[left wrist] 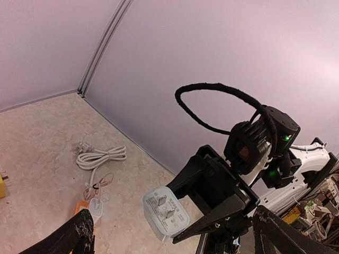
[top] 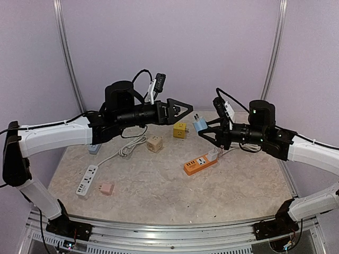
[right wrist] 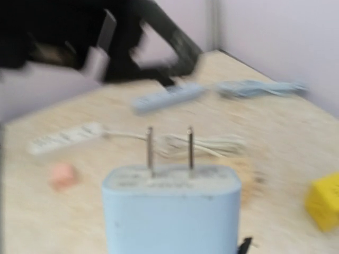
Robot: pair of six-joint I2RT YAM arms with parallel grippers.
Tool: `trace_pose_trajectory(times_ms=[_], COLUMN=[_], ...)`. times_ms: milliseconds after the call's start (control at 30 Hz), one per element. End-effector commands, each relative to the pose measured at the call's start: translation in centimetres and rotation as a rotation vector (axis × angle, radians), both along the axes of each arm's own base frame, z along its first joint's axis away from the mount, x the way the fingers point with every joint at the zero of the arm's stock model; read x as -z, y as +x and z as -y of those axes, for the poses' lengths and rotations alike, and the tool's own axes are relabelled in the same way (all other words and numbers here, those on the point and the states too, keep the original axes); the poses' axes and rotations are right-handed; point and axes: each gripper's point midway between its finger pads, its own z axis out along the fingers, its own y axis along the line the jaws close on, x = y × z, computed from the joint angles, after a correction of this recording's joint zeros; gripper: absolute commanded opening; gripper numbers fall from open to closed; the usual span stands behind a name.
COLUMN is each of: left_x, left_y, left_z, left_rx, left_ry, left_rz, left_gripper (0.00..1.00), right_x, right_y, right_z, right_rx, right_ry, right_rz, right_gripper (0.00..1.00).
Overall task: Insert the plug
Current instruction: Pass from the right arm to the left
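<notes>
The blue plug (right wrist: pixel 170 211), riding in the right claw (top: pixel 203 130) alone with the left claw (top: pixel 186 109) released, is risking twisting before insertion.

**No legible text anywhere**

Can make out faint grey print on the pronged face of the pale blue plug (left wrist: pixel 166 219) in the left wrist view, but too small to read. Blurred beyond reading in the right wrist view. Likewise for the orange power strip (top: pixel 200 163), the white power strip (top: pixel 87 180) and the yellow cube (top: pixel 180 129) seen from above: too small to tell any lettering
</notes>
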Motion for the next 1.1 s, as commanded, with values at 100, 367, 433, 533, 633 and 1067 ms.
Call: trace_pose_trajectory(times_ms=[100, 367, 433, 533, 633, 1067], left_x=[1.5, 4.5, 5.1, 6.7, 7.5, 8.2], left_y=[-0.6, -0.7, -0.8, -0.7, -1.0, -1.2], left_z=[-1.4, -0.3, 0.2, 1.0, 1.7, 3.3], left_rx=[-0.009, 0.063, 0.091, 0.115, 0.155, 0.197], left_ry=[0.175, 0.304, 0.312, 0.342, 0.348, 0.347], left_rz=[-0.186, -0.258, -0.279, -0.317, -0.340, -0.359], left_gripper=[0.99, 0.94, 0.91, 0.86, 0.83, 0.74], right_x=[2.4, 2.3, 2.4, 2.2, 1.9, 3.0], right_y=[1.5, -0.3, -0.4, -0.7, -0.8, -1.2], right_z=[2.2, 1.2, 1.0, 0.8, 0.8, 0.1], right_rx=[0.216, 0.214, 0.215, 0.205, 0.203, 0.165], right_ry=[-0.332, -0.402, -0.416, -0.415, -0.404, -0.427], right_rz=[0.138, 0.221, 0.230, 0.238, 0.247, 0.233], right_gripper=[0.26, 0.26, 0.26, 0.26, 0.26, 0.26])
